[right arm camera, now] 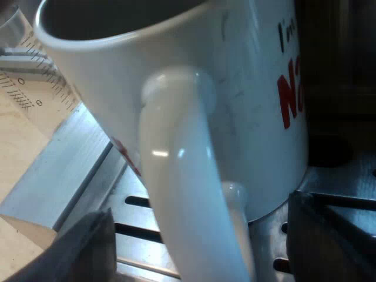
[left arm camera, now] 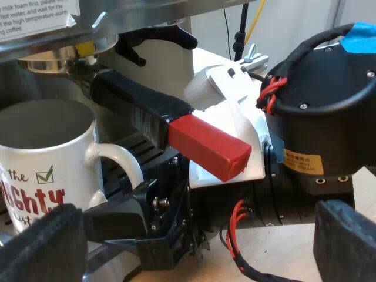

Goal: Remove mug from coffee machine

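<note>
Right wrist view: right claw (right arm camera: 200, 249) is sitting with its two black fingers apart, straddling the curved white handle (right arm camera: 182, 194) of the white ceramic mug with red lettering (right arm camera: 247, 88). Gaps are showing on both sides of the handle, so it is not clamping. Mug is standing on the slotted metal drip tray (right arm camera: 138, 232); a clear graduated measuring glass (right arm camera: 23, 70) is sitting just beside the tray's edge, with light wooden counter (right arm camera: 17, 170) showing next to it. Left wrist view: left claw (left arm camera: 194, 252) is hanging wide apart, gripping nothing, near the right arm. Mug is sitting below the steel holder with a dark handle ending in red (left arm camera: 208, 147), locked into the silver espresso machine (left arm camera: 117, 17).
</note>
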